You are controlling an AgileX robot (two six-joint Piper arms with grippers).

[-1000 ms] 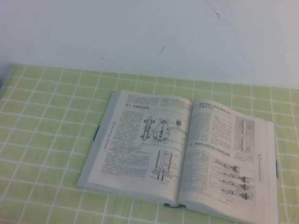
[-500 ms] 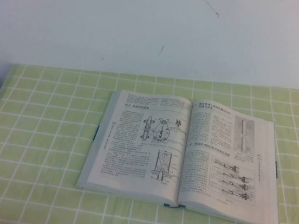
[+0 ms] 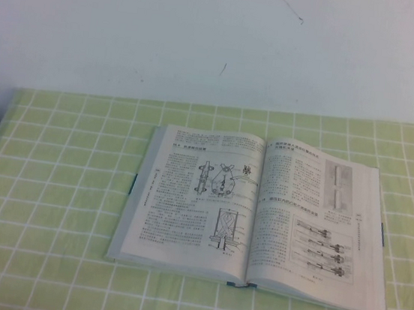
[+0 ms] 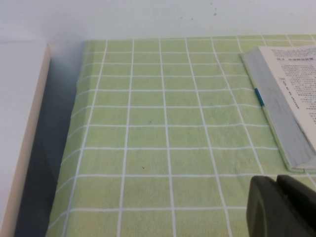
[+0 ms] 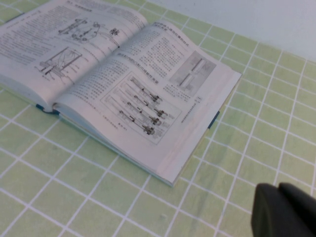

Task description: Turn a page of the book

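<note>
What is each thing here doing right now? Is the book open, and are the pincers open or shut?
book: open, lying flat on the green checked cloth.
page: right-hand leaf, lying flat, not yet lifted.
left pincer: shut, holding nothing, over the cloth beside the book's left edge.
right pincer: shut, holding nothing, over the cloth off the book's right side, not touching it.

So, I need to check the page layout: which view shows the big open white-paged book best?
High view: the whole open white-paged book, both pages. Right wrist view crops its left page; left wrist shows only one edge.
</note>
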